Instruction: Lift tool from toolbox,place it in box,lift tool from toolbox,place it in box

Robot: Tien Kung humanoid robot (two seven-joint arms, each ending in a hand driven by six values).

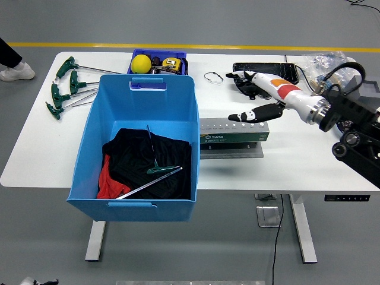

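Head view: tools, bin, one hand

Our right hand (259,95) hangs at 2 o'clock of the table (35,154), fingers spread, holding nothing, above the green toolbox (233,135). At 9 o'clock of the toolbox sits our blue bin (95,148); a green-handled tool (159,166) lies inside on black cloth (139,157). More T-handle tools (65,86) rest at 10 o'clock.

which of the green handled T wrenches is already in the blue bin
The T-handle wrench lying on the dark cloth inside the blue bin; the others lie on the table left of it.
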